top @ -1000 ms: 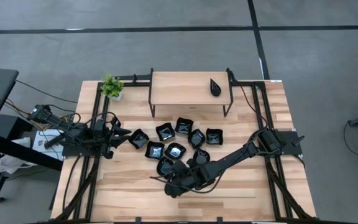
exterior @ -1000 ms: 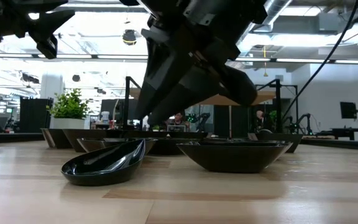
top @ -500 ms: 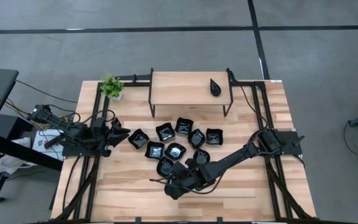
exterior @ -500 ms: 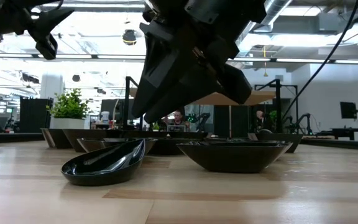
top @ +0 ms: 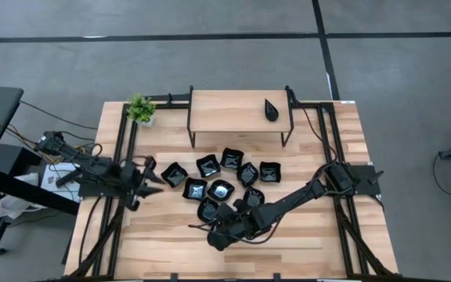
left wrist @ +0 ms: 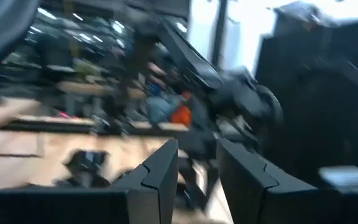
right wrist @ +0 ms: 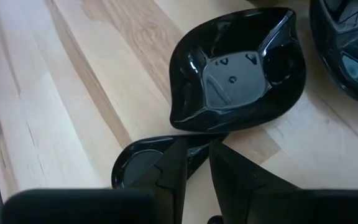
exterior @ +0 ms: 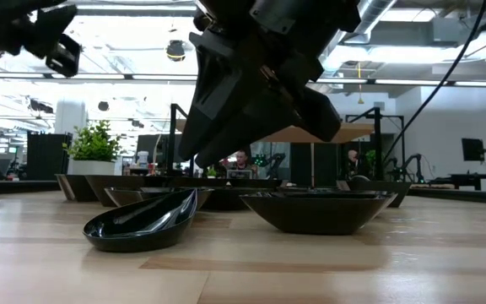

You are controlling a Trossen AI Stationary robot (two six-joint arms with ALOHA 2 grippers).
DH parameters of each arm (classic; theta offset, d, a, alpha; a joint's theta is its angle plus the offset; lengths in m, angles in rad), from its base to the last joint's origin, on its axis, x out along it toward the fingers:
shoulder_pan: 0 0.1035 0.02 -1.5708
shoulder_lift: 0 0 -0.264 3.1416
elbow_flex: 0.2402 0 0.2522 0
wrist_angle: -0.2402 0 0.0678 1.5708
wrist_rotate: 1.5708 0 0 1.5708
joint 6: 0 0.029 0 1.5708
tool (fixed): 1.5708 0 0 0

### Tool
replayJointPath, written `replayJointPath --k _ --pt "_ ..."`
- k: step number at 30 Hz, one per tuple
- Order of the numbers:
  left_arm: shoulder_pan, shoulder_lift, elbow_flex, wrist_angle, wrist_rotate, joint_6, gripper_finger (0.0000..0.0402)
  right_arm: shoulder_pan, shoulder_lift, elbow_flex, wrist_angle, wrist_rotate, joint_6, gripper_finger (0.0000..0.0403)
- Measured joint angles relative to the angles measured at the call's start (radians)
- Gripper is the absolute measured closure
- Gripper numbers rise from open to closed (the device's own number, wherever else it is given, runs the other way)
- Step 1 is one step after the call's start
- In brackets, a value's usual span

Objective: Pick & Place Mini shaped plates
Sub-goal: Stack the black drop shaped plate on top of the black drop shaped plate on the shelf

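Glossy black leaf-shaped plate (right wrist: 232, 74) on pale wood table (right wrist: 61, 81).

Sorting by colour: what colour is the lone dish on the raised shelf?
Glossy black dish, clearest in the high view.

Desk (top: 171, 243) — mini shaped plates (top: 221, 182) clustered mid-desk, before the raised shelf (top: 225, 111); one plate (top: 272, 109) on that shelf, at its right end; potted plant (top: 140, 109) left of it. My right hand (top: 214, 236) at the cluster's front edge, my left hand (top: 151, 182) just left of the cluster.
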Motion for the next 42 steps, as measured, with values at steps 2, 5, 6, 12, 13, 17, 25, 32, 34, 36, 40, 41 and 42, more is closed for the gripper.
replayJointPath --k 2,5,6,12,13,17,25,32,34,36,40,41,42 --pt "0.000 0.009 0.000 -0.050 0.039 -0.008 0.0289 0.001 0.000 0.000 0.000 0.000 0.000 0.0337" --pt "0.000 0.017 0.000 -0.095 0.048 -0.046 0.0289 -0.004 0.000 0.000 0.000 -0.001 0.000 0.0337" --pt "0.001 0.019 0.000 -0.101 0.046 -0.050 0.0289 -0.006 0.000 0.000 0.000 -0.001 0.000 0.0337" --pt "0.019 0.029 0.000 -0.101 0.030 -0.050 0.0289 -0.025 -0.001 0.000 -0.017 -0.063 -0.029 0.0337" --pt "0.022 0.029 0.000 -0.101 0.027 -0.050 0.0289 -0.028 -0.001 0.000 -0.024 -0.084 -0.034 0.0337" --pt "0.022 0.029 0.000 -0.098 0.024 -0.050 0.0289 -0.038 -0.001 0.031 -0.104 -0.112 -0.045 0.0342" --pt "0.022 0.029 0.000 -0.092 0.024 -0.050 0.0289 -0.029 -0.002 0.134 -0.189 -0.091 -0.078 0.0363" --pt "0.022 0.029 0.000 -0.092 0.024 -0.050 0.0289 -0.027 -0.002 0.136 -0.199 -0.055 -0.021 0.0379" --pt "0.022 0.029 0.000 -0.092 0.024 -0.050 0.0289 -0.024 -0.002 0.136 -0.200 -0.047 -0.010 0.0379" --pt "0.022 0.029 0.000 -0.092 0.024 -0.050 0.0289 -0.023 0.009 0.136 -0.203 -0.048 0.006 0.0379" --pt "0.022 0.029 0.000 -0.091 0.024 -0.050 0.0289 -0.020 0.059 0.138 -0.186 -0.063 0.024 0.0372" --pt "0.022 0.029 0.000 -0.091 0.024 -0.050 0.0289 -0.018 0.073 0.146 -0.185 -0.078 0.024 0.0368" --pt "0.022 0.029 0.000 -0.091 0.024 -0.050 0.0289 -0.018 0.080 0.157 -0.197 -0.081 0.024 0.0365"
